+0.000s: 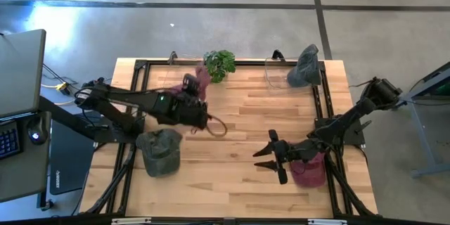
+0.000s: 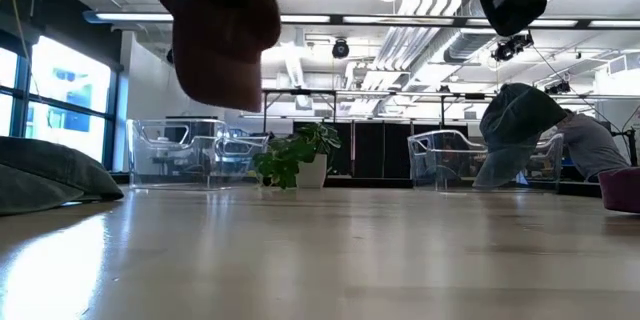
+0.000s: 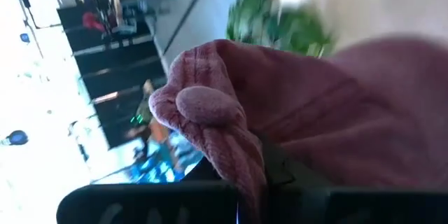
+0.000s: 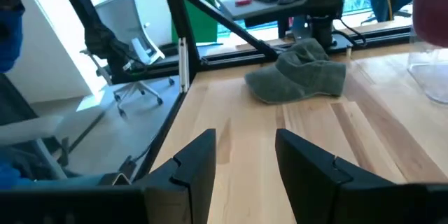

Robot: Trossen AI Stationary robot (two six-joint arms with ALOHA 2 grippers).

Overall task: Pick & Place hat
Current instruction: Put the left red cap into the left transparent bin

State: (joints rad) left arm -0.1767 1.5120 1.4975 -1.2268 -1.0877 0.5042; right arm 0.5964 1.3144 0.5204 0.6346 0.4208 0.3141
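Note:
A maroon hat hangs lifted clear above the table, held by my left gripper over the table's far left part. In the left wrist view, the maroon hat fills the picture, its top button toward the camera. A grey-green hat lies flat on the table by the near left edge. A blue-grey hat sits on a clear stand at the far right. My right gripper is open above the table's near right part, next to a second maroon hat. My left gripper is shut on the maroon hat's crown, beside the top button, where the cloth is bunched into folds. The gripper's own body hides the fingers. The hat is lifted clear of the table and hangs below the gripper.
A small potted plant stands at the far edge, close to the held hat. Clear plastic stands line the far edge. A dark frame runs along the table's sides. Bare wood lies between the two grippers.

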